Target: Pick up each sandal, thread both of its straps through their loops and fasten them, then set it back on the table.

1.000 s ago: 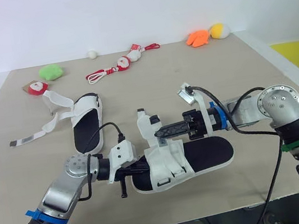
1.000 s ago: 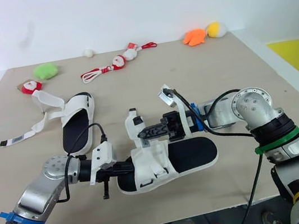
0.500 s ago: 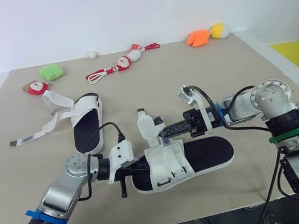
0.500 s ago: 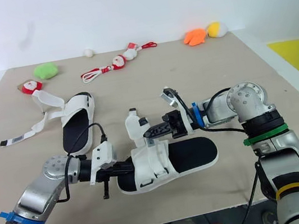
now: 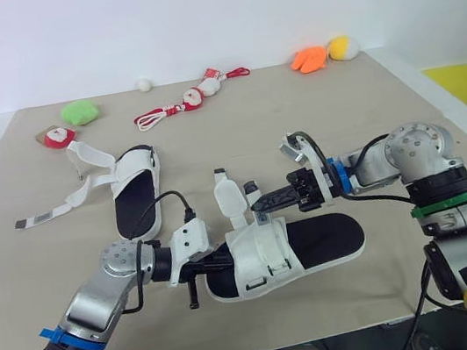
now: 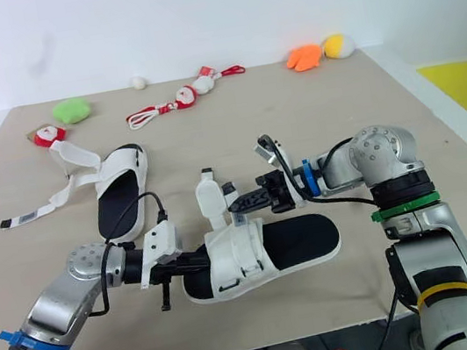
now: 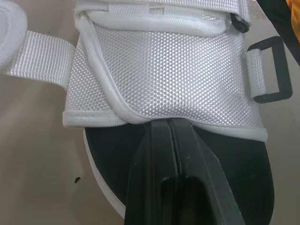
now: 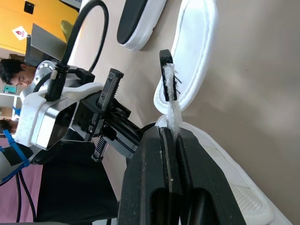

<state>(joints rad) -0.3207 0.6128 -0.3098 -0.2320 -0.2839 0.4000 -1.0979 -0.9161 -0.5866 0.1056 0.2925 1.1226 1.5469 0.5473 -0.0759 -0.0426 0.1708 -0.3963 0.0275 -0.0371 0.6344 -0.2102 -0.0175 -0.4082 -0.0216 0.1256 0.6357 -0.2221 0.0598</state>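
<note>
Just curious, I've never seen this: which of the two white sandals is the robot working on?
The nearer sandal: the left claw rests shut on its end, and the right claw pinches its strap. The far sandal lies untouched, straps loose.

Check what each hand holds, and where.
Left hand: nothing, resting shut on the sandal at the upper's edge. Right hand: its strap, just below the black tip.

sandal cut off by left wrist view's edges, strap end sticking out of right gripper
</note>
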